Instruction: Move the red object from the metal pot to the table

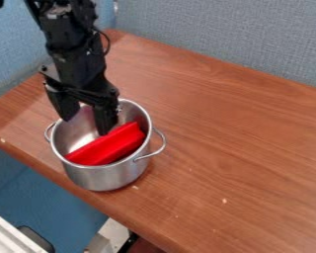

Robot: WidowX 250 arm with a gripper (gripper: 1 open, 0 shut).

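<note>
The red object lies slanted inside the metal pot, which stands near the front left edge of the table. My gripper hangs over the pot's back left rim, black fingers pointing down and spread open. One finger is just inside the pot above the red object's upper end, the other at the left rim. Nothing is held between them.
A blue-grey wall rises behind the table. The table's front and left edges run close to the pot, with floor below. Bare wood stretches to the right of the pot.
</note>
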